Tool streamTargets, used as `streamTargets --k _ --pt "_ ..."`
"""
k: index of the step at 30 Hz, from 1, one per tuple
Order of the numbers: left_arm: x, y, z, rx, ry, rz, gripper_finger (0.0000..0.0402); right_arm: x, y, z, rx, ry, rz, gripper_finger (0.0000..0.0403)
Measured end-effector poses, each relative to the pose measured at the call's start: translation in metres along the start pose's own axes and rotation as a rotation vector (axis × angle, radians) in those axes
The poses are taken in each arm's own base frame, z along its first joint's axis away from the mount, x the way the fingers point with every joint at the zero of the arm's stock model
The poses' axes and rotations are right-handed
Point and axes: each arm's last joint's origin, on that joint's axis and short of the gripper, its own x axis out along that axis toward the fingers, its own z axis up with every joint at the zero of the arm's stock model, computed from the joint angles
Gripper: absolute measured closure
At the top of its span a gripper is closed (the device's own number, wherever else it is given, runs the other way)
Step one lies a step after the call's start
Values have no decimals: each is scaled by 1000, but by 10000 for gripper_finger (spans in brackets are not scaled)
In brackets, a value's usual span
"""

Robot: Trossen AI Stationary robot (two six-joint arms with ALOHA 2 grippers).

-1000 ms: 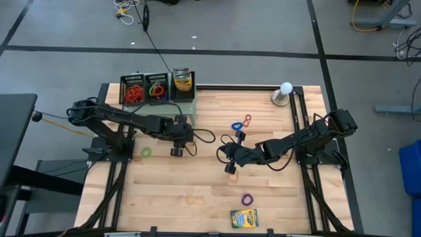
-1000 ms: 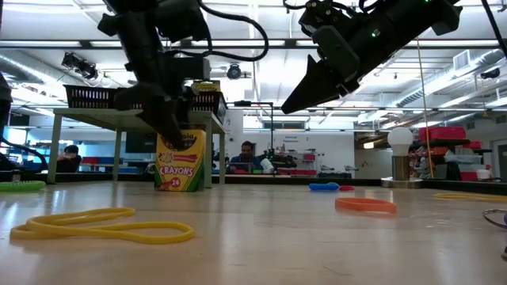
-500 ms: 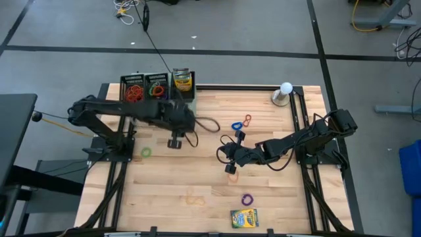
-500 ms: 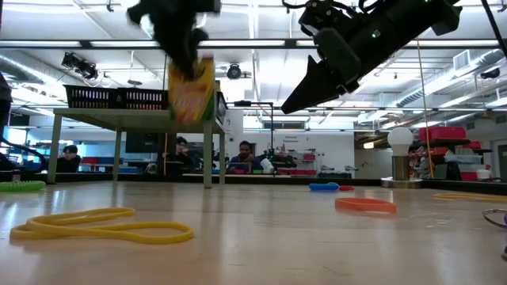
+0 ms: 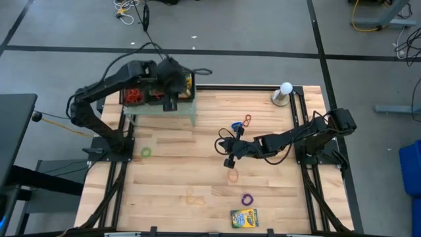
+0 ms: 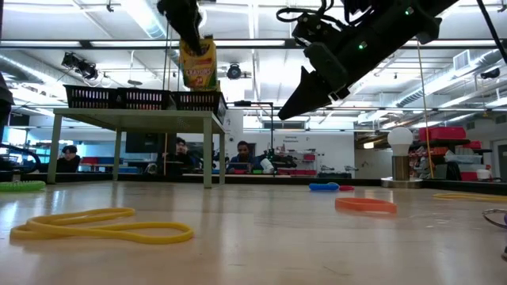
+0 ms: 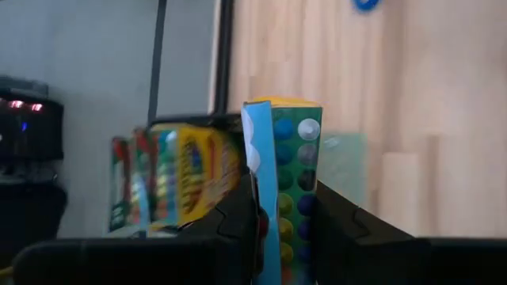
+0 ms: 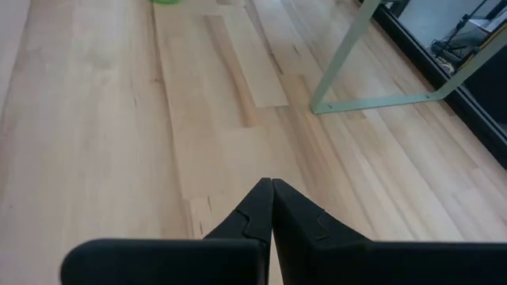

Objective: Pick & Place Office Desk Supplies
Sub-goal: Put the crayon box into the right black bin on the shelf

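Observation:
My left gripper (image 5: 172,84) is high over the far-left corner, shut on a yellow-and-green crayon box (image 6: 198,63). The box hangs above the black mesh trays (image 6: 142,99), which stand in a row on the pale green stand (image 5: 164,110). Two trays hold rubber bands (image 5: 133,94); the third holds another crayon box (image 7: 186,174). My right gripper (image 5: 229,161) hovers shut over mid-table, just beyond an orange band (image 5: 233,175). Blue (image 5: 237,125), red (image 5: 247,120), green (image 5: 145,152), purple (image 5: 247,198) and tan (image 5: 194,199) bands lie flat on the table. A third crayon box (image 5: 243,217) lies near the near edge. My left gripper pinches the crayon box between its two fingers (image 7: 238,214), coming from above and pointing down. The fingers are on the box's upper end (image 6: 192,41). The box is lifted clear, hanging slightly tilted just above the trays.
A white globe on a grey base (image 5: 284,92) stands at the far right corner. The stand's legs (image 8: 341,71) rest on the table's far-left part. Cables trail from both arms. People sit in the room beyond the table (image 6: 245,154).
My left gripper, holding the crayon box, has risen from the table beside the stand's leg and swung toward the far edge, carrying the box up over the trays. My right gripper has shifted slightly toward the far edge and stayed shut.

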Motion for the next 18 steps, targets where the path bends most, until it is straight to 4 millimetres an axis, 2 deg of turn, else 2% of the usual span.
streamTargets --k 8,16,18 --pt "35 31 -22 -40 22 -18 316 0 0 0 -23 1 2 387" --pt "62 31 -28 29 -6 -22 316 1 -2 0 -24 2 1 387" --pt "66 31 -29 37 -5 -11 305 2 -4 0 -24 3 -1 387"
